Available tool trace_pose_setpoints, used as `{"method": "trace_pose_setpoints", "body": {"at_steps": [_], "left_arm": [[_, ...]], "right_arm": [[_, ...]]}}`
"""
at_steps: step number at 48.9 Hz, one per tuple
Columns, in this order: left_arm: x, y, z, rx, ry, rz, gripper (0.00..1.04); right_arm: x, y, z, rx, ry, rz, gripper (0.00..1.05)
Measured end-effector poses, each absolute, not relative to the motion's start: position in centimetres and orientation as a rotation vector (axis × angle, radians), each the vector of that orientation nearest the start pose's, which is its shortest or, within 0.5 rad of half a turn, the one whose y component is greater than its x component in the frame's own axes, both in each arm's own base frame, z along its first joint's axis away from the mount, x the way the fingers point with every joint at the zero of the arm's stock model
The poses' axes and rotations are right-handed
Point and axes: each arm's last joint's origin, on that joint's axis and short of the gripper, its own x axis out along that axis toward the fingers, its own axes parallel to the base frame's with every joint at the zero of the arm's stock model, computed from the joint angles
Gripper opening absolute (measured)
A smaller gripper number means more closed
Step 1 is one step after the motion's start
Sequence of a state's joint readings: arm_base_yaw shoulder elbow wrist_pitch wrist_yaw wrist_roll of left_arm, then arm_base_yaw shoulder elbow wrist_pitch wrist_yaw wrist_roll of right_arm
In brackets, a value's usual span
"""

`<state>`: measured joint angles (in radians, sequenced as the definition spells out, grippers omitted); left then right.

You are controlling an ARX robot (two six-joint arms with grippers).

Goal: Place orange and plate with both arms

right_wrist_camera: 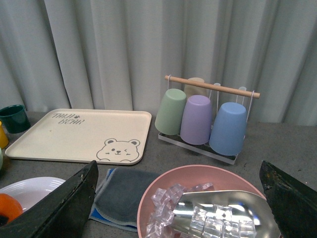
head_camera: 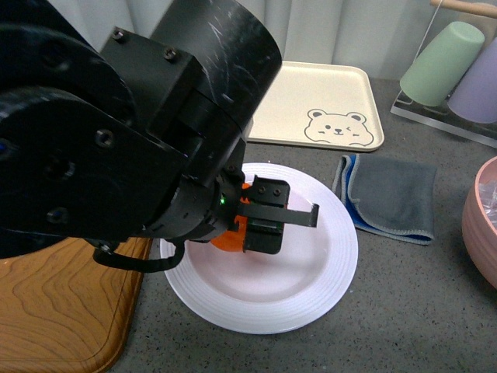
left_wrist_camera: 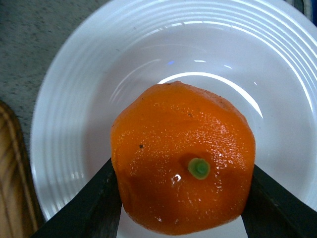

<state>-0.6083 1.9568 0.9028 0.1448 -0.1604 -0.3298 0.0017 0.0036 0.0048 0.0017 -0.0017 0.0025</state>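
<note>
The orange (left_wrist_camera: 182,157), bright with a small green stem dot, is held over the middle of the white plate (left_wrist_camera: 74,99) by my left gripper (left_wrist_camera: 182,198), which is shut on it with a dark finger on each side. From the front, the left gripper (head_camera: 260,225) hangs low over the plate (head_camera: 311,287) and only a sliver of the orange (head_camera: 231,237) shows behind it. My right gripper (right_wrist_camera: 181,198) is open, its fingers wide apart above a pink bowl. An edge of the plate (right_wrist_camera: 29,191) and the orange (right_wrist_camera: 7,208) appear in the right wrist view.
A pink bowl (right_wrist_camera: 163,186) holds ice cubes and a metal scoop (right_wrist_camera: 223,208). A grey-blue cloth (head_camera: 392,194) lies right of the plate. Behind stand a cream bear tray (head_camera: 318,105) and a rack of cups (right_wrist_camera: 208,116). A wooden board (head_camera: 62,311) lies at the left.
</note>
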Motion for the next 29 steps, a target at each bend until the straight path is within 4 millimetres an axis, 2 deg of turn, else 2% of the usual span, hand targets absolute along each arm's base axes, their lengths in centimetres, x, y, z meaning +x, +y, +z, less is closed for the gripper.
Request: {"method": "trace_pose_setpoints", "body": {"at_steps": [10, 16, 23, 29], "left_arm": [[29.2, -20.7, 7.3, 0.068, 0.934, -0.283, 0.56], [29.3, -20.7, 7.1, 0.077, 0.942, -0.28, 0.75], [29.1, -20.4, 7.8, 0.06, 0.92, -0.277, 1.0], [28.3, -19.2, 9.8, 0.014, 0.863, -0.242, 0.98]], "right_arm": [[9.8, 0.0, 16.5, 0.002, -0.003, 0.003, 0.95], [9.8, 0.0, 16.5, 0.002, -0.003, 0.003, 0.95], [9.8, 0.0, 16.5, 0.002, -0.003, 0.003, 0.95], [9.8, 0.0, 16.5, 0.002, -0.003, 0.003, 0.95]]}}
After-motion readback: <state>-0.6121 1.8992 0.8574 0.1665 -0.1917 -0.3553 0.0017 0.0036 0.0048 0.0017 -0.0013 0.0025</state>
